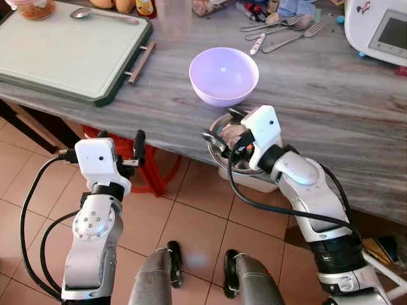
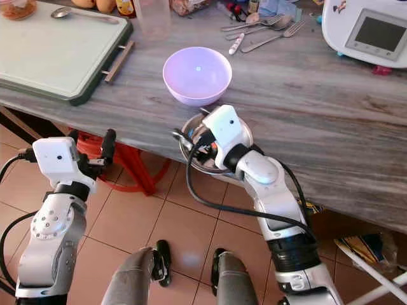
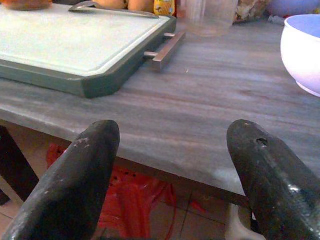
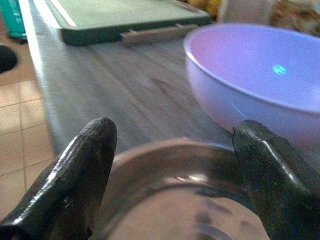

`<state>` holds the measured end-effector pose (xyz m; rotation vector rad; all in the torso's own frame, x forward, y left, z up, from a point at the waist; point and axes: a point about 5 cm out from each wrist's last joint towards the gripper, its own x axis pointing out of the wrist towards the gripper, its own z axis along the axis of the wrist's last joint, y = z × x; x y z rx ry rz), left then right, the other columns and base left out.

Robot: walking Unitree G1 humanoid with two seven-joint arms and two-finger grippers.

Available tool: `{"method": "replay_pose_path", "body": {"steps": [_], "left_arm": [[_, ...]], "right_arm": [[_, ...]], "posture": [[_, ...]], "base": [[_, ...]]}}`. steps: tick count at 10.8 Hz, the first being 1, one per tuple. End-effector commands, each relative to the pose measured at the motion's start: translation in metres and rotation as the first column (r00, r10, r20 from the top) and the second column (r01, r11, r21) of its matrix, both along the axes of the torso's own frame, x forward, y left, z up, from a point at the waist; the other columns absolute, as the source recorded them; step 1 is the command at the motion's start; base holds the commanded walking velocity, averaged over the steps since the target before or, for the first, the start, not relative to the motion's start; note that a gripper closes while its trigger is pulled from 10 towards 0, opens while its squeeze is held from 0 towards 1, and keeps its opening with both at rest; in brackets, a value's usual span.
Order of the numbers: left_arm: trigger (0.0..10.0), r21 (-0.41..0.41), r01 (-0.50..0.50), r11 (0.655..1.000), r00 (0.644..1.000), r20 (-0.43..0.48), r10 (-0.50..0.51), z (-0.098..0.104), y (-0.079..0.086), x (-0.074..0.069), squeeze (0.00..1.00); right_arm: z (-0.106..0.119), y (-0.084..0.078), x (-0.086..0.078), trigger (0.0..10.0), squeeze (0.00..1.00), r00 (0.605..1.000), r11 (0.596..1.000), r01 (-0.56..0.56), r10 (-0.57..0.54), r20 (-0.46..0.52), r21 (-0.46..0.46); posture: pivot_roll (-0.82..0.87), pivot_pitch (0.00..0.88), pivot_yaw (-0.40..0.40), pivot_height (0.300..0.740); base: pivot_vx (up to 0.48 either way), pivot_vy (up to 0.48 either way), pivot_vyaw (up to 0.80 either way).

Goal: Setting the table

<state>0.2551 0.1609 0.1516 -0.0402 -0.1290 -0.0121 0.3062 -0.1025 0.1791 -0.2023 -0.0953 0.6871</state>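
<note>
A lavender bowl stands on the grey wood-grain table near its front edge. Just in front of it, a steel bowl hangs partly over that edge, with my right gripper shut on it, one finger on either side of its rim. The right wrist view shows the steel bowl between the fingers and the lavender bowl close behind. My left gripper is open and empty, level with the table edge and left of the bowls.
A green-rimmed cutting board with a spoon lies at the table's left. Forks and spoons and a clear cup are at the back, a white appliance at the far right. A red stool stands under the table.
</note>
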Motion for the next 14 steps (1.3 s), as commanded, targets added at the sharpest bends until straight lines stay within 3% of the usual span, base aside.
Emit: {"method": "replay_pose_path", "body": {"steps": [1,6,14], "left_arm": [[10.0,0.007,0.006,1.000,1.000,-0.013,-0.006,-0.002,0.001,-0.004,0.00],[10.0,0.009,0.011,1.000,1.000,-0.021,-0.011,-0.002,0.000,-0.004,0.00],[10.0,0.013,0.013,1.000,1.000,-0.019,-0.013,-0.001,0.000,-0.002,0.00]], "right_arm": [[0.002,-0.005,0.000,10.0,0.00,0.998,0.998,0.060,-0.060,-0.023,0.022],[-0.002,-0.006,0.003,10.0,0.00,0.976,0.984,0.167,-0.156,-0.155,0.062],[-0.004,-0.011,0.013,10.0,0.00,0.964,0.977,0.211,-0.201,-0.176,0.037]], "posture": [[0.01,0.274,0.009,0.740],[0.02,0.280,0.010,0.740],[0.02,0.272,0.010,0.740]], "base": [[0.000,0.000,0.00],[0.000,0.000,0.00],[0.000,0.000,0.00]]}}
